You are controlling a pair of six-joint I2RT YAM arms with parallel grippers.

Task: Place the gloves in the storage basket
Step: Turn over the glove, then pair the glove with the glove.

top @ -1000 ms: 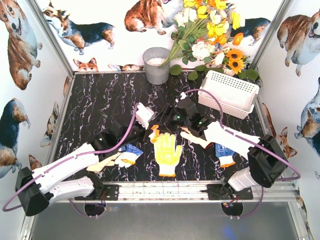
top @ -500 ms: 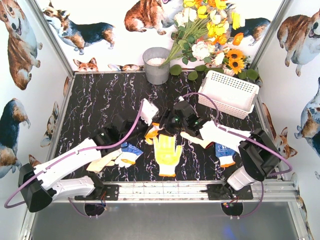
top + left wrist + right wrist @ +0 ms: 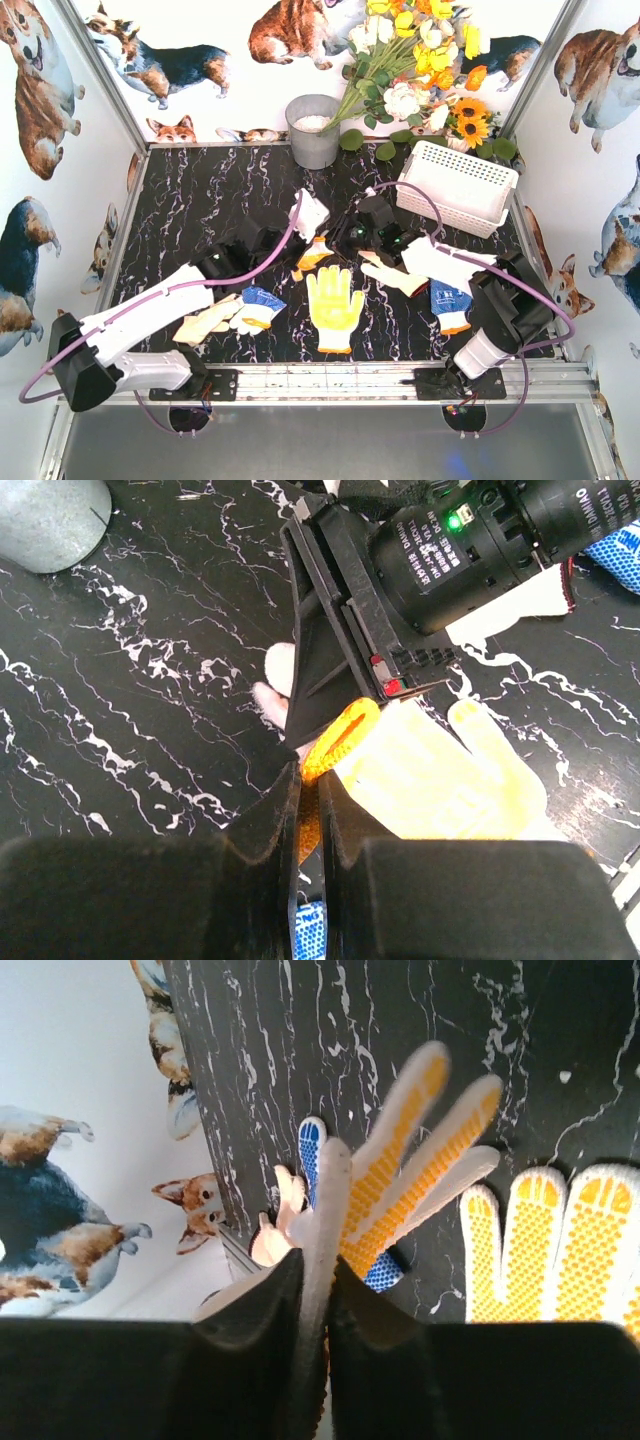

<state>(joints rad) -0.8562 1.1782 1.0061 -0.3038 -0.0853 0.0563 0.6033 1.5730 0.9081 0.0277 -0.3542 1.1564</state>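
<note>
A yellow-and-white glove point(image 3: 314, 257) with an orange cuff point(image 3: 340, 735) hangs between both grippers above mid-table. My left gripper point(image 3: 310, 780) is shut on the cuff. My right gripper point(image 3: 315, 1265) is shut on the same glove point(image 3: 400, 1150), whose dotted fingers stick out beyond the jaws. In the top view the two grippers meet tip to tip, the left point(image 3: 303, 262) and the right point(image 3: 332, 248). A second yellow glove point(image 3: 335, 305) lies flat below them. Blue-dotted gloves point(image 3: 258, 305) point(image 3: 450, 305) and cream gloves point(image 3: 205, 322) point(image 3: 390, 275) lie near the front. The white storage basket point(image 3: 457, 185) stands at the back right.
A grey metal bucket point(image 3: 313, 130) stands at the back centre beside a bunch of flowers point(image 3: 420, 70) that leans over the basket's far end. Both arms cross the front half of the black marble table point(image 3: 200, 200). Printed walls close in the left, right and back.
The left arm has carried the glove's cuff a little farther back. The right jaws, open before, have closed on the glove.
</note>
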